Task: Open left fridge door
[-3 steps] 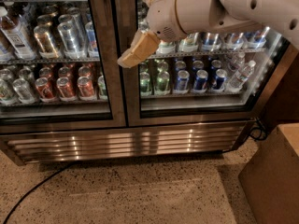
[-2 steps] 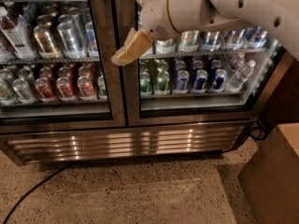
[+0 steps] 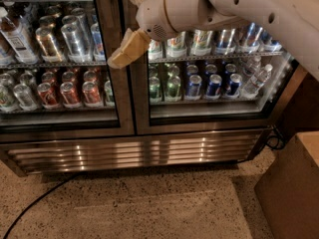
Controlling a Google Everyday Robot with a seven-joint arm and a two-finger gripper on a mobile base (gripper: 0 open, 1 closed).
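now my gripper hangs before the upright inner edge of the left fridge door; its jaws are open.

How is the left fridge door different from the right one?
The left door shows red and silver cans; the right door shows green and blue ones. The hand hangs in front of the left door's inner edge; the arm crosses the right door. Both are shut glass doors in steel frames.

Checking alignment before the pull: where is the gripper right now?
Upper centre of the camera view: the gripper hangs at the inner frame edge of the left fridge door.
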